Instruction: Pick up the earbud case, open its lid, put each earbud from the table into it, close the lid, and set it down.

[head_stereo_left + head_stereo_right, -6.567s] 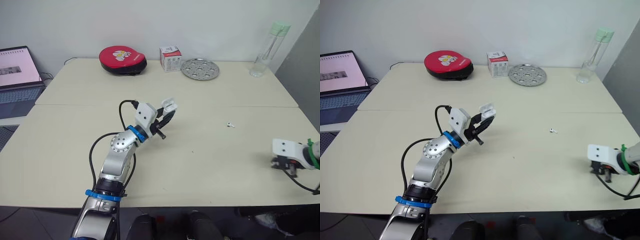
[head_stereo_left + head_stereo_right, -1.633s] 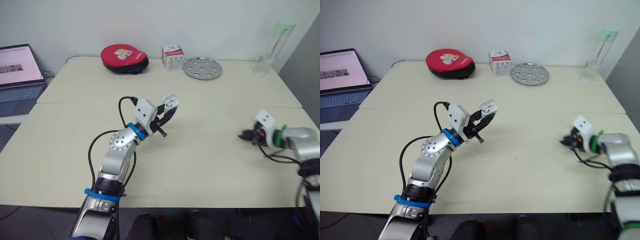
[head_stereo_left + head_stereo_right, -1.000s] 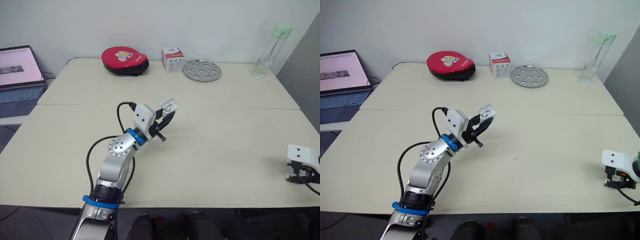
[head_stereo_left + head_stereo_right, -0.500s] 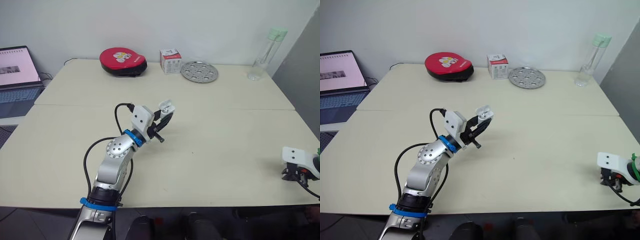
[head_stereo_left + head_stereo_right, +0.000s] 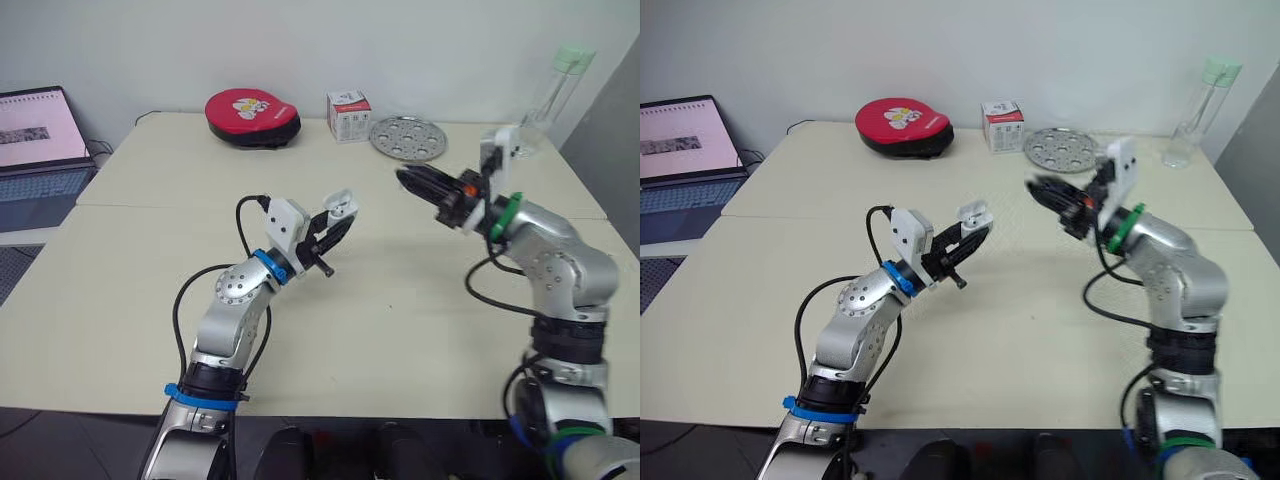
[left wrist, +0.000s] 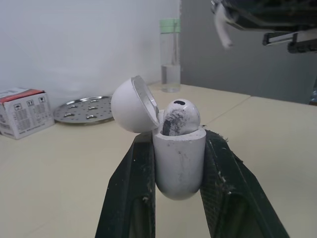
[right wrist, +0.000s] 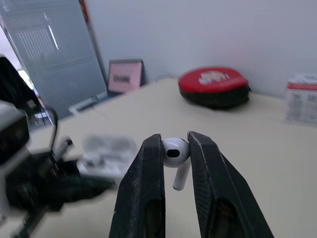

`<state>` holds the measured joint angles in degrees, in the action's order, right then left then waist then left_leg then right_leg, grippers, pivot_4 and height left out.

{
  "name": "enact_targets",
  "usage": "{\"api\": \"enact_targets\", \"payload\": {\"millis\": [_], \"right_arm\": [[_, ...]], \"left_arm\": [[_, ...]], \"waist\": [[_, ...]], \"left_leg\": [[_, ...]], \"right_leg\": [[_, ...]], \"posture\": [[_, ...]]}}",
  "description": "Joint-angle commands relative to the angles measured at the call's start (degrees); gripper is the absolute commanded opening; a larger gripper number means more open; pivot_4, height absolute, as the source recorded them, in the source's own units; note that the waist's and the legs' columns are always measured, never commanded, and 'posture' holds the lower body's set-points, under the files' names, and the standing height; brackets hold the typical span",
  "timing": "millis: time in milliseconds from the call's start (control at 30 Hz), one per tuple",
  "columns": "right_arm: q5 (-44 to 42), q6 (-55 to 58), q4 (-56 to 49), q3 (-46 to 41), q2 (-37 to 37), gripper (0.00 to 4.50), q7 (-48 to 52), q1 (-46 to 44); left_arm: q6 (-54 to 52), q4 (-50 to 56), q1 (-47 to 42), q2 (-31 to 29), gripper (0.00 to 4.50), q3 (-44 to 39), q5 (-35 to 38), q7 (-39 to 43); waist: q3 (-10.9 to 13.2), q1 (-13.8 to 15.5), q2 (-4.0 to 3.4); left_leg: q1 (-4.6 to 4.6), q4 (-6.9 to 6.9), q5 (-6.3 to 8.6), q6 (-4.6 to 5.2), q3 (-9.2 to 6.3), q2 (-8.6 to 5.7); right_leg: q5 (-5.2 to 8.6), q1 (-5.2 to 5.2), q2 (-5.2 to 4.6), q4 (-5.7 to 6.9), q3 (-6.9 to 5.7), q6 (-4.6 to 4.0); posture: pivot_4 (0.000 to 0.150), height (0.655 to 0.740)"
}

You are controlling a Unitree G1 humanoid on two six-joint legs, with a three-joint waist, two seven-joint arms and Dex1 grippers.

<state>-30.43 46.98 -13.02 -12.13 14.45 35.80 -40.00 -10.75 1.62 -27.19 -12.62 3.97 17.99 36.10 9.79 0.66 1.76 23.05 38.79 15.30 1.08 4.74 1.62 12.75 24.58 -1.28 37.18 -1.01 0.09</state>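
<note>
Left wrist view: the left gripper [image 6: 177, 138] is clamping the earbud case [image 6: 179, 166], lid open, 1 seated earbud [image 6: 181, 115] showing. To the case's right, the right gripper [image 7: 175, 143] is pinching the 2nd earbud [image 7: 175, 153] aloft; insertion, closing and set-down are remaining.

Left, earbud case [image 5: 339, 204]; right, second earbud [image 7: 175, 152]

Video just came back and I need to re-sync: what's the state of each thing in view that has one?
earbud case: lid open, held in the air
seated earbud: in the case
loose earbud: held in the air
left gripper: shut on the earbud case
right gripper: shut on the loose earbud
laptop: open, screen lit
bottle: upright, cap on
</note>
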Motion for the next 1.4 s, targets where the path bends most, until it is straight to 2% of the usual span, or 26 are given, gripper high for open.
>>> {"api": "enact_targets", "payload": {"millis": [33,167,500,1400], "right_arm": [[-0.32,-1.93,-4.94,1.16,-1.68,0.36,-4.65,1.61],[1.27,-5.90,-5.85,4.21,-2.41,0.36,-6.10,5.03],[0.46,-8.80,-5.67,7.01,-3.90,0.36,-7.84,5.51],[7.10,-13.42,-5.50,14.08,0.46,0.36,-8.64,8.90]], "left_arm": [[-1.31,2.33,-1.76,0.27,0.77,-0.84,2.52,1.07],[-1.79,2.37,-2.13,-0.36,0.77,-0.48,2.78,2.12],[-1.24,1.99,-2.54,-0.52,0.77,0.52,1.97,3.15],[-0.79,2.66,-2.55,0.73,0.77,0.54,1.98,3.76]], "waist": [[0.00,0.00,0.00],[0.00,-0.20,0.00],[0.00,-0.79,0.00],[0.00,-0.78,0.00]], "left_leg": [[0.00,0.01,0.01,0.02,0.02,-0.03],[-0.05,0.03,0.10,0.19,0.07,-0.03],[-0.16,0.03,0.08,0.18,0.06,0.09],[-0.13,0.02,0.08,0.19,0.07,0.07]], "right_leg": [[-0.01,0.00,-0.02,-0.02,0.02,0.02],[-0.04,-0.07,-0.01,-0.09,0.06,0.08],[-0.03,-0.07,0.16,0.02,0.08,0.07],[-0.02,-0.07,0.15,-0.05,0.11,0.08]], "posture": [[0.150,0.7400],[0.150,0.7400],[0.150,0.7400],[0.150,0.7400]]}}
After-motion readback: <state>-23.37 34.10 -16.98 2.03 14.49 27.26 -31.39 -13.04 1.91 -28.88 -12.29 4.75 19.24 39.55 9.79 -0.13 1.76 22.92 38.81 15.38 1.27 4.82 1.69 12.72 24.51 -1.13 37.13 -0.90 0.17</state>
